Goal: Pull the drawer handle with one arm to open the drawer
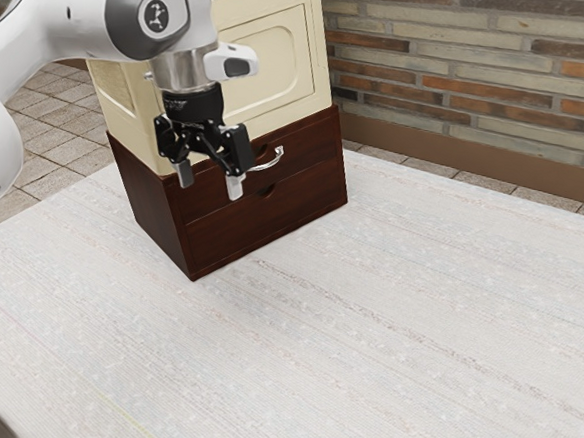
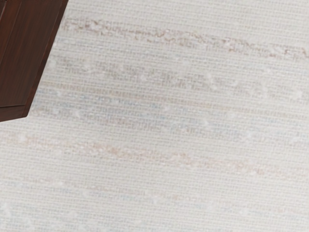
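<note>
My gripper [image 1: 210, 180] is open, pointing down in front of the dark brown drawer unit [image 1: 162, 215], with nothing between its two spread fingertips. A curved silver handle [image 1: 273, 159] sticks out from the upper drawer front [image 1: 317, 145], just to the exterior view's right of the gripper and apart from it. Part of the handle and drawer front is hidden behind the gripper. The upper drawer looks flush with the unit. In the wrist view, a corner of the brown unit [image 2: 26, 53] shows beside the pale surface.
A cream cabinet section [image 1: 275, 37] stands on top of the brown unit, close behind the hand. The pale patterned surface [image 1: 364, 334] extends in front of the unit and to the exterior view's right. A brick wall [image 1: 482, 82] rises behind.
</note>
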Robot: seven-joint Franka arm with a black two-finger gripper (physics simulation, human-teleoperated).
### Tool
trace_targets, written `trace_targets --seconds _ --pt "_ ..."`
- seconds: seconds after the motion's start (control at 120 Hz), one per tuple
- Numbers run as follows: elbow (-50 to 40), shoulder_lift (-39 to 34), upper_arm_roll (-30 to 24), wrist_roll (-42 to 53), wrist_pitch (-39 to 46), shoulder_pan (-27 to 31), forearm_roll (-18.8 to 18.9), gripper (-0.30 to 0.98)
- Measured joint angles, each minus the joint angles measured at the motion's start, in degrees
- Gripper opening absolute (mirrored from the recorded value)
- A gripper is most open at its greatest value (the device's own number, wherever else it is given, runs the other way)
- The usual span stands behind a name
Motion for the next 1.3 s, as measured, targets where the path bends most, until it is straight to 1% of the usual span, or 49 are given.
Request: trace_targets --seconds 0.242,0.333,0.417,0.667,0.733,0.817,0.975,1.3 --pt "0.26 -0.13 0.10 2.19 0.15 0.02 -0.16 0.69" --pt "1.73 -5.88 0.36 2.71 0.11 -0.04 -0.20 0.69" --pt "1.96 -7.43 -0.72 3.02 1.04 -1.07 -0.23 0.69" --pt "0.76 -3.96 -2.00 2.33 7.07 -0.96 -0.57 0.69" --pt "0.61 -1.92 -2.53 2.11 9.54 -1.22 -0.66 0.69" --pt "0.62 0.73 -3.86 3.59 13.70 -1.16 -0.70 0.69" --pt "0.61 3.36 -4.22 6.06 21.68 -0.75 -0.71 0.69" --pt "0.29 6.16 -4.06 9.41 30.36 -0.73 -0.23 0.69"
